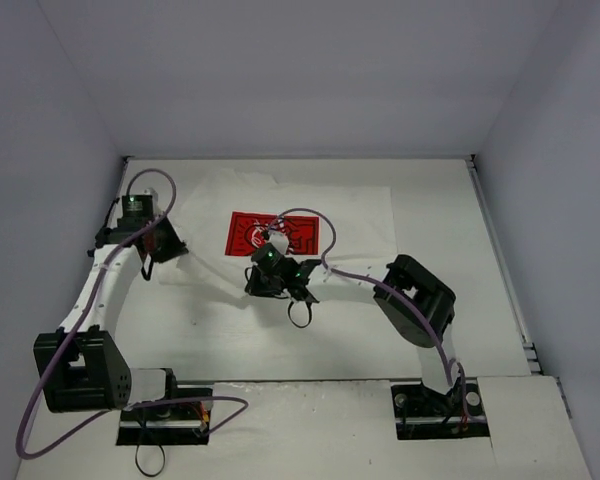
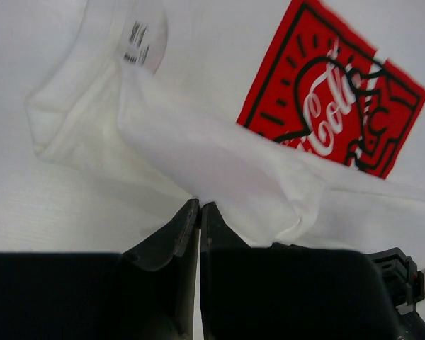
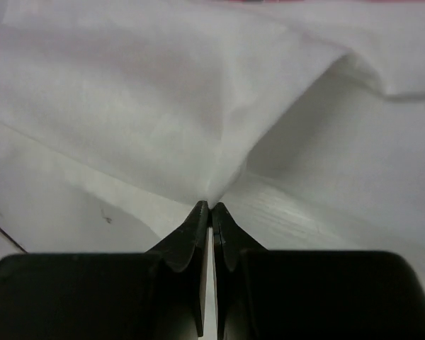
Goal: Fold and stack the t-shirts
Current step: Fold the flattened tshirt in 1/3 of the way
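Observation:
A white t-shirt (image 1: pixel 360 215) lies spread on the table, its red rectangular chest print (image 1: pixel 273 233) facing up. My left gripper (image 1: pixel 175 250) is at the shirt's left side and is shut on a fold of white fabric. In the left wrist view the left gripper (image 2: pixel 199 205) pinches the t-shirt (image 2: pixel 198 142) below the collar label (image 2: pixel 137 39), with the print (image 2: pixel 333 120) to the right. My right gripper (image 1: pixel 258 283) sits just below the print. In the right wrist view the right gripper (image 3: pixel 210 205) is shut on a raised pinch of the t-shirt (image 3: pixel 149 106).
The white table (image 1: pixel 500 300) is boxed in by grey walls at the back and on both sides. Purple cables (image 1: pixel 310 215) run along both arms, one looping over the print. The arm bases stand at the near edge.

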Tool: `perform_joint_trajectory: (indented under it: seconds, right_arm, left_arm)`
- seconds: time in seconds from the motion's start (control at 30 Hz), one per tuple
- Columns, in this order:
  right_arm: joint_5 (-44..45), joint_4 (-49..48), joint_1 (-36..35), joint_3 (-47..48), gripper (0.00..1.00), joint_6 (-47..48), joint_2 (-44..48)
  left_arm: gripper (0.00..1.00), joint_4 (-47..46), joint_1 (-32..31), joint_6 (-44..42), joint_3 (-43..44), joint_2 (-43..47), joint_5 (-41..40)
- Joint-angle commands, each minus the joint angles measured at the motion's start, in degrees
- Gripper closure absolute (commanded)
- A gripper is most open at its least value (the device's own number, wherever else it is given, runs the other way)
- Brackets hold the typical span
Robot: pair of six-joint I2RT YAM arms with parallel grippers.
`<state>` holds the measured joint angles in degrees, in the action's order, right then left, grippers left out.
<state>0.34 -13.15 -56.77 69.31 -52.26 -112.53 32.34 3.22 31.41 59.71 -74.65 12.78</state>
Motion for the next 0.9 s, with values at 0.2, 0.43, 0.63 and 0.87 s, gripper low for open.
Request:
perform_joint_trajectory:
  seconds: [0.2, 0.43, 0.63, 0.87]
  right_arm:
    - [-13.85, 2.43, 19.73, 19.9, 0.8, 9.91, -4.4]
    - [-19.18, 2.55, 22.77, 29.4, 0.57, 21.15, -9.54]
    - [-13.19, 3.46, 24.2, 19.18, 0.65, 37.85, 2.23]
    - [-2.49, 8.99, 27.08, -0.01, 0.63, 39.12, 15.23]
  left_arm:
    - [0.8, -0.05, 1.58, -2.88, 25.6, -25.13, 1.8]
    - [0.4, -1.26, 1.79, -4.66, 33.63, -31.75, 7.24]
    - [0.37, -4.13, 1.36, -5.73, 28.01, -21.02, 5.25]
    - [0.37, -4.27, 0.91, -0.61, 5.96, -10.04, -4.62]
